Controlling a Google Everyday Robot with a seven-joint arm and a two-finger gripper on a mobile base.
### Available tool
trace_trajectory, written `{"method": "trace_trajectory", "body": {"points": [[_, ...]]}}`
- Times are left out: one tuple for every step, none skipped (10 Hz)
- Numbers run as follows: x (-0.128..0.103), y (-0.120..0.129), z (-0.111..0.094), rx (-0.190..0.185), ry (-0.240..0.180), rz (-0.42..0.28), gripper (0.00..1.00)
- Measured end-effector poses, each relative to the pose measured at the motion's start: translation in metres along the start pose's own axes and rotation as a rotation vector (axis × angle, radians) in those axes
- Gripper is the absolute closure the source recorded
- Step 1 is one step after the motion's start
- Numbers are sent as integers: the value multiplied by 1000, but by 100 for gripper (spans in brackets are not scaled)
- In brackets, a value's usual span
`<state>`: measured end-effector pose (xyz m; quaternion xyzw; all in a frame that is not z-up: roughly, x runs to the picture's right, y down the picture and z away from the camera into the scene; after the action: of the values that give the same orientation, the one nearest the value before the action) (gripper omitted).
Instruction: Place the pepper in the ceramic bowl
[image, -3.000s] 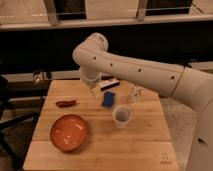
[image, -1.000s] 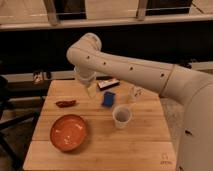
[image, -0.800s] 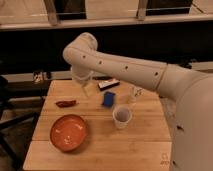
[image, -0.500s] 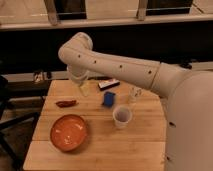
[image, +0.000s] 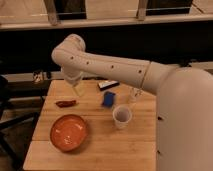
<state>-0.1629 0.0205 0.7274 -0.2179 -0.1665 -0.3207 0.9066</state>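
Off-white arm (image: 115, 70): smooth thick rounded shell w/ small dark dots (screws, prob.) along it, thin dark seam ring approx midway, big bulbous white section furthest from the pepper (image: 66, 103). Pale yellowish gripper (image: 77, 90) hangs just behind the pepper, above it

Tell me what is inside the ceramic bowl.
Nothing: the ceramic bowl shows only its bare orange glaze, and nothing covers its inside. The pepper lies on the table just behind it, and the gripper hangs over the table's far side, right of the pepper.
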Motion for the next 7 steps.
{"method": "trace_trajectory", "body": {"points": [[-1,-3,3,1,1,-1,20],[-4,-6,5,-2,-3,-2,20],[-4,-7,8,-3,-2,-2,20],[-8,-12,12,-2,2,-5,20],[-14,-18,15,-2,2,-8,20],[-17,-23,18,-2,5,-8,20],[-19,-26,25,-4,7,-6,20]]}}
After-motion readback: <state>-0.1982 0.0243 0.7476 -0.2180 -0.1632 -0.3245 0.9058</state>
